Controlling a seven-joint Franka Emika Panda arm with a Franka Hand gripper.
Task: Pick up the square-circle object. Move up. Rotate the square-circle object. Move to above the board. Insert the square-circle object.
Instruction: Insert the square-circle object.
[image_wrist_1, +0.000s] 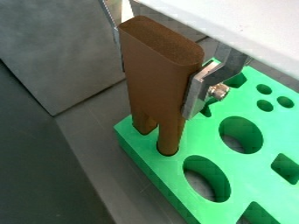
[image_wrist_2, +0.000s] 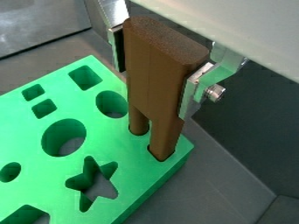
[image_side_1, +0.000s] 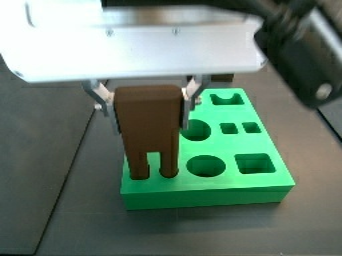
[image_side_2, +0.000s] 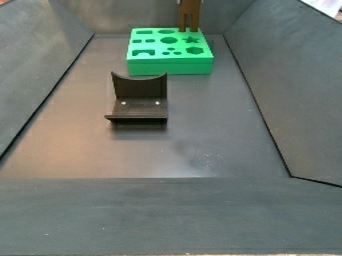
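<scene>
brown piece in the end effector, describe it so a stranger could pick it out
Find the green board full of cut-out holes. At one end the end effector grips the square-circle object upright, two prongs reaching down into the board. It is the only brown piece, a flat slab.

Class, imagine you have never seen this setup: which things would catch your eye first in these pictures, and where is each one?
The bright green board stands out at the far end of the dark floor, full of cut-out shapes. At its edge the brown square-circle object stands upright, clamped in the gripper, its two prongs reaching down into holes in the board. In a side view, the dark fixture sits alone on the floor nearer the camera.
</scene>
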